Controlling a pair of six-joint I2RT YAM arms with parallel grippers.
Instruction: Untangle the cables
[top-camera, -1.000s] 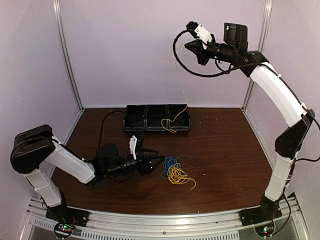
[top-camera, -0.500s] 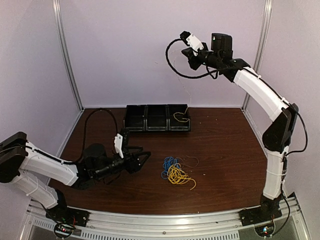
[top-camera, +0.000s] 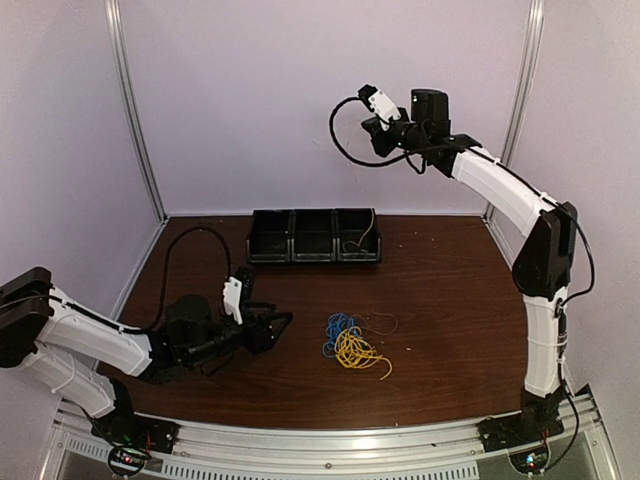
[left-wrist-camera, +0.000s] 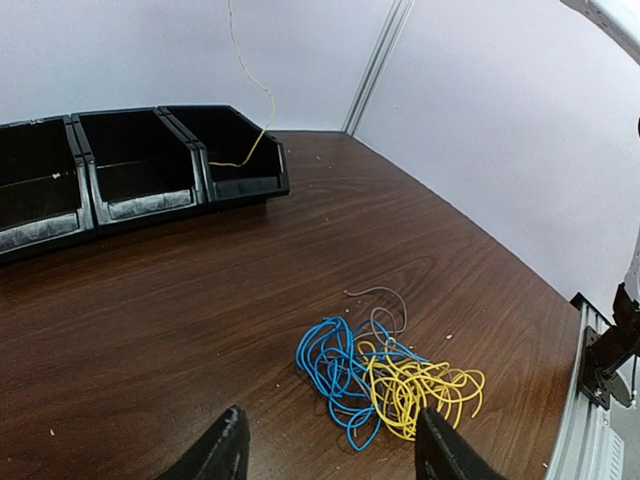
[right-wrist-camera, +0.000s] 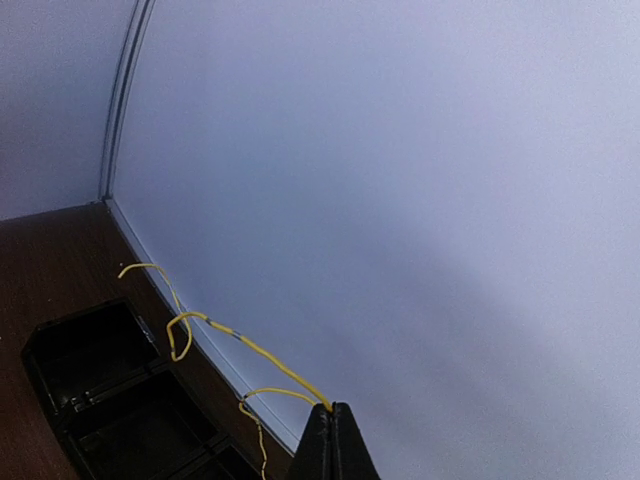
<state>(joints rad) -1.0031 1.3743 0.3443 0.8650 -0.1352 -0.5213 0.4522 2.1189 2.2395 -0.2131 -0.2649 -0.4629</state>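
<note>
Checked all three views: no text, label, brand, number or sign can be read on anything. Any markings there might be are too small or blurred to make out.
</note>
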